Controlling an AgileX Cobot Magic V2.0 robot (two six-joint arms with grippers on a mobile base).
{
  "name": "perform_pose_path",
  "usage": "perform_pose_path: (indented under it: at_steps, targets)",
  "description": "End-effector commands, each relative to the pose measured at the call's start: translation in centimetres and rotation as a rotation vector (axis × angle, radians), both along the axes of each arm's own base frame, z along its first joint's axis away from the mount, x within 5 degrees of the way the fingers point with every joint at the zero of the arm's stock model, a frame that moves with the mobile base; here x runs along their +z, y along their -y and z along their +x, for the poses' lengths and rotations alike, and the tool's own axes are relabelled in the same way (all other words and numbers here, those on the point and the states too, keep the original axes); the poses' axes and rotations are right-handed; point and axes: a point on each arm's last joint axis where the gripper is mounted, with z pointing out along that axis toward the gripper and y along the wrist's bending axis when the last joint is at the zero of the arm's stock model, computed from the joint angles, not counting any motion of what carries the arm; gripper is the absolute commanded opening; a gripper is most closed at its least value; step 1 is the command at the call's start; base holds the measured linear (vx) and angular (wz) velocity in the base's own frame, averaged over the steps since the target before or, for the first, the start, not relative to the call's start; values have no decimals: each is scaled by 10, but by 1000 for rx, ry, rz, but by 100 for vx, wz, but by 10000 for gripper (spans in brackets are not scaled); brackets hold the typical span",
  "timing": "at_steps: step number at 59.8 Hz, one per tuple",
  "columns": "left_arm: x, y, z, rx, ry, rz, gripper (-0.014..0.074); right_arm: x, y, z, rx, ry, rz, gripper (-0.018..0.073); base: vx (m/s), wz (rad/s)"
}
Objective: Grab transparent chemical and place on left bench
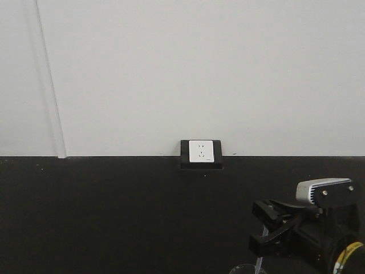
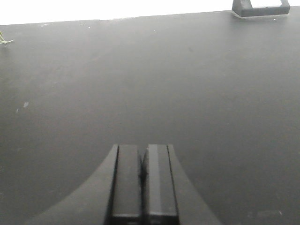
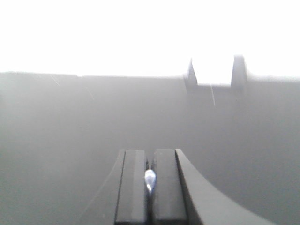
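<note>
1. Left gripper (image 2: 143, 159): jaws fully closed, pads touching, nothing between them. It is over the black worktop (image 2: 140, 70).
2. Right gripper (image 3: 150, 159): jaws closed to a narrow slit on the clear dropper tip of the transparent chemical (image 3: 150, 179).
3. Front view: the transparent chemical is at 5 o'clock, below the right arm (image 1: 319, 228), cut off by the bottom edge.
4. Wall socket (image 1: 201, 152): at 12 o'clock on the worktop's far edge, against the white wall (image 1: 199, 68).

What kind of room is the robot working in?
Probably a lab or workshop, though little shows. There is a long black worktop, a plain white wall with a wall socket, and the right gripper pinches a thin, clear dropper stick.
</note>
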Motion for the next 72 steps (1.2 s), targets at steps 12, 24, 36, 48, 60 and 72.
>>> perform_pose_path:
  at_steps: [12,24,36,48,60,72]
  targets:
    - [3,0,-1,-1,81,-14,-3,68,16,-49,21,255,-56,-3,0,0]
    - [3,0,-1,-1,81,-14,-3,89,33,-83,-28,304,-80,-3,0,0]
    - [3,0,-1,-1,81,-14,-3,100,46,-109,-69,337,-73,-3,0,0]
    - [3,0,-1,-1,81,-14,-3,107,56,-129,-98,367,-62,-3,0,0]
    - [3,0,-1,-1,81,-14,-3,104,64,-139,-138,331,-110,-3,0,0]
    - [3,0,-1,-1,81,-14,-3,99,71,-149,-165,305,-120,-3,0,0]
